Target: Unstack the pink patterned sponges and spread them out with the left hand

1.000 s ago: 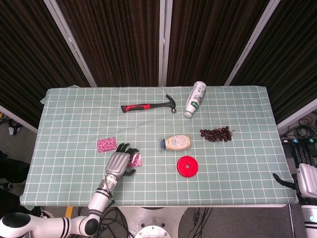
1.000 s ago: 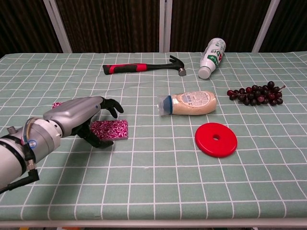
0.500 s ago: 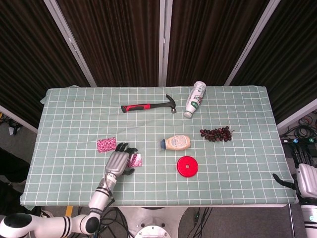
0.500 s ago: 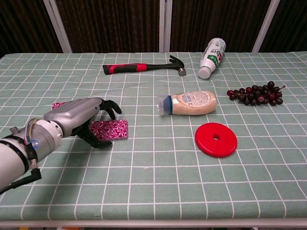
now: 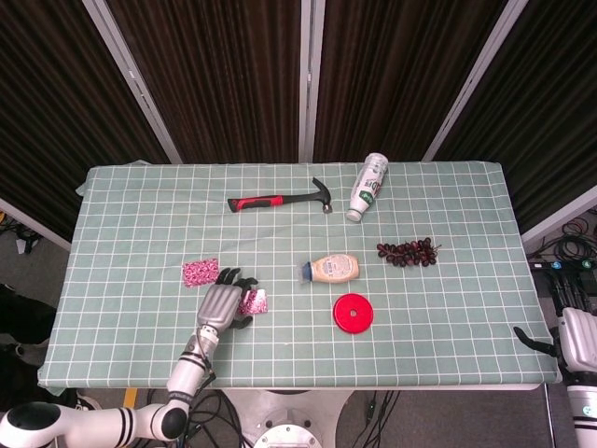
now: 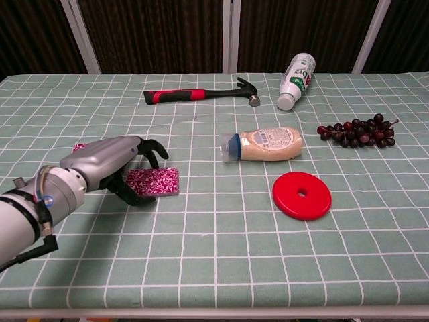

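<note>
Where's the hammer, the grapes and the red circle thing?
hammer (image 6: 175, 96): chest view, on its red and black handle.
grapes (image 6: 358, 130): chest view, middle of the bunch.
red disc (image 6: 288, 201): chest view, on its flat face beside the hole.

Hammer (image 5: 280, 199), bottles (image 5: 367, 188), grapes (image 5: 407, 251), disc (image 5: 353, 312)

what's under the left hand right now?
A pink patterned sponge lies flat beneath the left hand, its right part showing. Its left part is covered, so contact cannot be seen.

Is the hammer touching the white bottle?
No, in the head view the hammer lies apart from the white bottle, with bare checked cloth between its head and the bottle.
</note>
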Controlling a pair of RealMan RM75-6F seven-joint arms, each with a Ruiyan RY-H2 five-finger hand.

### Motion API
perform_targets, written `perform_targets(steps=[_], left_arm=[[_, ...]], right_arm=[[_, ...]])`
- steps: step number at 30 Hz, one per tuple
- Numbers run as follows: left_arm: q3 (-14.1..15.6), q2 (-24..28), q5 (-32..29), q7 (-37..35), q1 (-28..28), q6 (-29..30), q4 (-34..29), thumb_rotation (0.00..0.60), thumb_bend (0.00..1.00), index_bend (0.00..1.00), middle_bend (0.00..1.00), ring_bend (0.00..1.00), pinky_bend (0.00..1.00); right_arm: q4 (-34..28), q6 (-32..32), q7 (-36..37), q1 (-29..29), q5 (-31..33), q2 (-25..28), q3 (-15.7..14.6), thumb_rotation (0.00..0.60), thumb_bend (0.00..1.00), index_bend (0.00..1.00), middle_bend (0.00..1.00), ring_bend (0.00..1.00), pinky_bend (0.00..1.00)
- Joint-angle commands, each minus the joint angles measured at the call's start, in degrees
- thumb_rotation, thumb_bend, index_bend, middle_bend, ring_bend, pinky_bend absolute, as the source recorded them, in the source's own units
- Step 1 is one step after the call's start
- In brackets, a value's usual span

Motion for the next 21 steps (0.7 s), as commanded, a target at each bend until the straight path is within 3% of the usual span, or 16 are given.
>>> perform_targets(steps=[1, 21], left_arm=[[-0.10, -0.09, -0.09, 0.05, 0.01, -0.03, 0.12, 0.600, 0.24, 0.24, 0.31, 0.04, 0.02], [-0.62, -0.85, 0.12, -0.57, 0.44, 0.07, 0.89, 0.600, 0.26, 0.26, 0.34, 0.06, 0.02]], right_arm=[[-0.09, -0.09, -0.10, -0.01, 0.10, 0.06, -0.02, 0.600, 0.09, 0.00, 0.00, 0.00, 0.00], [-0.40, -0.54, -0.29, -0.01, 0.50, 0.26, -0.02, 0.600, 0.09, 0.00, 0.00, 0.00, 0.00]])
